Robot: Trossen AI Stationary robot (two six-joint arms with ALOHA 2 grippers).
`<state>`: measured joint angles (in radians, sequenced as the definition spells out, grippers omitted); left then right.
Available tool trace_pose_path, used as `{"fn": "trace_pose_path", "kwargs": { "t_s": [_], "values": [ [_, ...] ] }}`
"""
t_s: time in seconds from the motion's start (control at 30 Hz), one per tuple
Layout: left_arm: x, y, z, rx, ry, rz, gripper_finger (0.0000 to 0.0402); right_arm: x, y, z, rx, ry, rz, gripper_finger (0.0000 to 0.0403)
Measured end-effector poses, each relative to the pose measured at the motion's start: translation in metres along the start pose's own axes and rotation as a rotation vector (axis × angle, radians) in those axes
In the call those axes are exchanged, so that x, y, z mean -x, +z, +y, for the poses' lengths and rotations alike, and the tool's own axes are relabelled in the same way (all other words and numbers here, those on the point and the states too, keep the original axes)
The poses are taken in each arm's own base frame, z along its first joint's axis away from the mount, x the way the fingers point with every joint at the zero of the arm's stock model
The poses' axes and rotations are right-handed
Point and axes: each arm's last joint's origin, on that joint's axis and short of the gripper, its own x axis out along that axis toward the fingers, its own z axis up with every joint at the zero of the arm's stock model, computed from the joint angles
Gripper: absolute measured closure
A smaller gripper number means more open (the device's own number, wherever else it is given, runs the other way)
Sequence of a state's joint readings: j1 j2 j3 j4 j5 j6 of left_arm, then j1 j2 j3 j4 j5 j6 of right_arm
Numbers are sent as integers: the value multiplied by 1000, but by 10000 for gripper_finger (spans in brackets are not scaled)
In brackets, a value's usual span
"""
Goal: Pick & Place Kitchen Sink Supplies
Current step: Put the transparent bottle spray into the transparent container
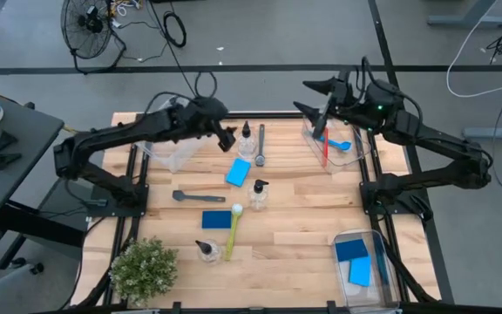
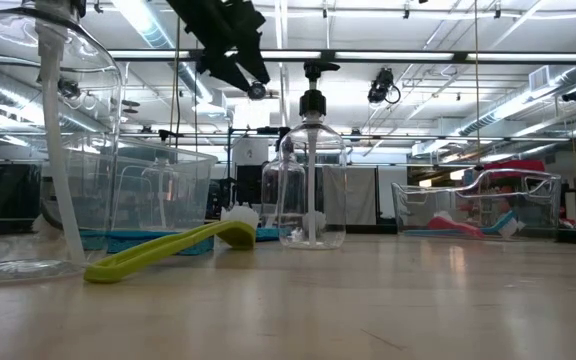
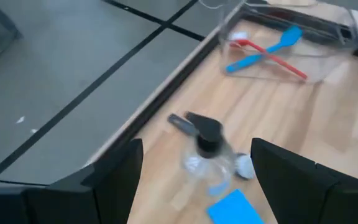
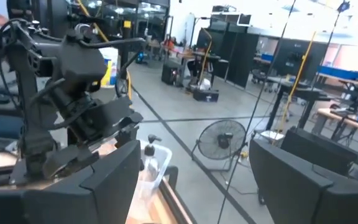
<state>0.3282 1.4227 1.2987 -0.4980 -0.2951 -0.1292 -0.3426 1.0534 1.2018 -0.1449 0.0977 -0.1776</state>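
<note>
From above, we look down on a wooden desk (image 1: 303, 218) where the left gripper (image 1: 227, 137) hovers with released jaws just beside a clear bottle with a black top (image 1: 246, 139) at the far edge, holding nothing. Next to that bottle a grey brush (image 1: 260, 144) lies with its long axis running front to back. Toward the middle, a blue sponge (image 1: 238, 172) sits tilted, a second bottle (image 1: 258, 194) stands near it, a dark brush (image 1: 197, 197) lies crosswise, and a yellow-green brush (image 1: 233, 231) points its white head away from the front edge, beside another blue sponge (image 1: 217, 219). The right gripper (image 1: 314, 96) hangs empty, jaws released, over the far right bin (image 1: 369, 148), where a red brush (image 1: 324, 150) and a blue brush (image 1: 342, 145) rest. From desk height, we see the yellow-green brush (image 2: 168, 250) lying flat in front of an upright bottle (image 2: 311, 190). The left wrist camera shows the bottle (image 3: 209, 152) between its spread fingers (image 3: 120, 180), pump nozzle pointing sideways. The right wrist camera looks at the other arm and the room.
</note>
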Motion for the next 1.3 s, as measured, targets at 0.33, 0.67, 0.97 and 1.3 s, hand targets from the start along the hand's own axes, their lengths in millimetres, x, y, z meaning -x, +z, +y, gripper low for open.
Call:
{"fn": "trace_pose_path", "kwargs": {
  "t_s": [0.33,0.67,0.97,1.3],
  "values": [
    [-19,-55,-30,0,6,-81,97,1,-2,9,1,52,29,101],
    [-37,-86,-25,85,64,-232,97,2,0,17,-4,91,20,101],
    [-46,-96,-7,131,67,-267,97,2,0,17,21,90,18,101],
    [-56,-99,-2,121,54,-255,97,2,1,17,25,88,4,101]
  ]
}}
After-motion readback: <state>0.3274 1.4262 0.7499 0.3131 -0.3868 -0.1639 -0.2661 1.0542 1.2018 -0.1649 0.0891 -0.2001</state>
